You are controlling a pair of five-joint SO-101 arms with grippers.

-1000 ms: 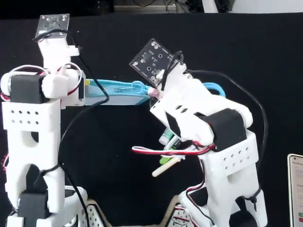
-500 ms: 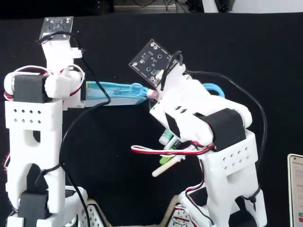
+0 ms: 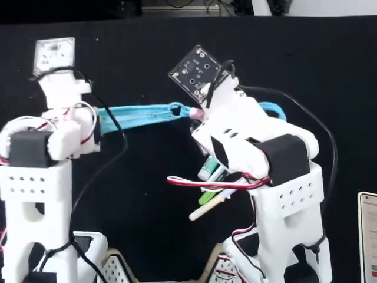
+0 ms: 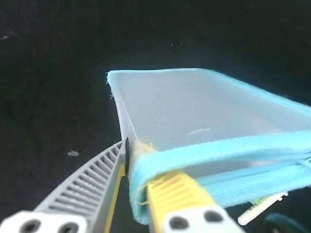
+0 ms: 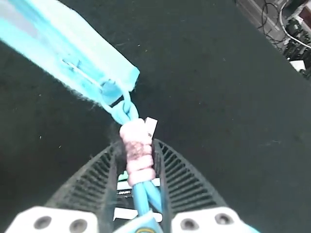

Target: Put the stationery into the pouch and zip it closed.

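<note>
Our left gripper (image 4: 134,164) tight on the pouch (image 4: 194,111) corner, our right gripper (image 5: 136,145) tight on its pink-beaded zip pull (image 5: 127,112).

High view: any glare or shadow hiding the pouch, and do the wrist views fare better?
High view: glare whitens the left arm's board; the pouch stands out on the black cloth, unshadowed. Left wrist view: pouch mesh evenly lit. Right wrist view: the pull in the right pincer evenly lit, no glare.
</note>
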